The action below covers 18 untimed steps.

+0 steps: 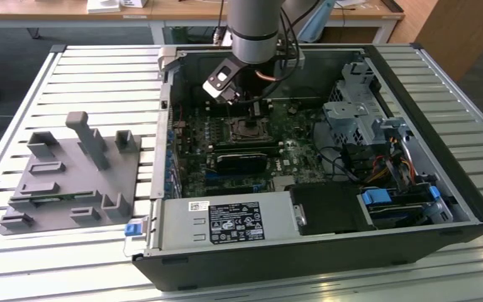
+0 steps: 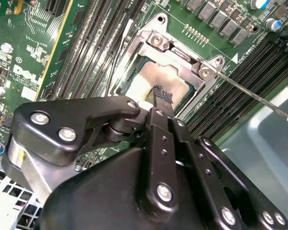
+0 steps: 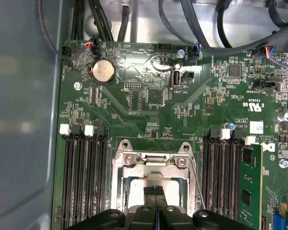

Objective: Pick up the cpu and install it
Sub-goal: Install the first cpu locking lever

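Silvery square cpu in metal frame under black gripper.

There is one open computer case, one motherboard, one cpu, one gripper, one coin battery, one green memory stick and one grey holder plate on one slatted counter.

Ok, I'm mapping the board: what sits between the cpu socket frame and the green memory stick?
In the first wrist view, the socket frame and memory stick are parted by the thin lever and empty black memory slots.
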Each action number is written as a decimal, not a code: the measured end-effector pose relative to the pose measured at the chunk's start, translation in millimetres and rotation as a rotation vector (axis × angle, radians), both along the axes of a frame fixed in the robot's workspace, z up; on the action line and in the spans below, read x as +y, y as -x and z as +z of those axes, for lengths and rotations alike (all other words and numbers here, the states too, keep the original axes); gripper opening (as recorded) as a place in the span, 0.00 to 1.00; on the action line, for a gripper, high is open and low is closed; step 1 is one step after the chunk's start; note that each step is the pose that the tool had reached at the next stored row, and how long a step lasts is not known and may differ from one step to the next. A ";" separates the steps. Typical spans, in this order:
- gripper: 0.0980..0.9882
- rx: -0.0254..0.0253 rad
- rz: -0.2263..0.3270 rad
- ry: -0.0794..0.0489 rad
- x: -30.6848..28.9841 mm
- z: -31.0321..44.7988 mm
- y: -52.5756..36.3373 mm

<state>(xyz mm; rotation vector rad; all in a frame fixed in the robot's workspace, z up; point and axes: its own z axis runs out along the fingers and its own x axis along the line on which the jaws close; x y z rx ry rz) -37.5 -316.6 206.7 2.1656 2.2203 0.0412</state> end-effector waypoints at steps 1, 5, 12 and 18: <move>0.01 0.0000 0.000 0.000 0.0 0.0 -0.4; 0.01 0.0000 0.000 0.000 0.0 0.0 -0.9; 0.01 -0.0002 0.000 0.000 0.1 0.9 -0.9; 0.01 0.0000 0.000 0.000 0.0 2.1 -0.9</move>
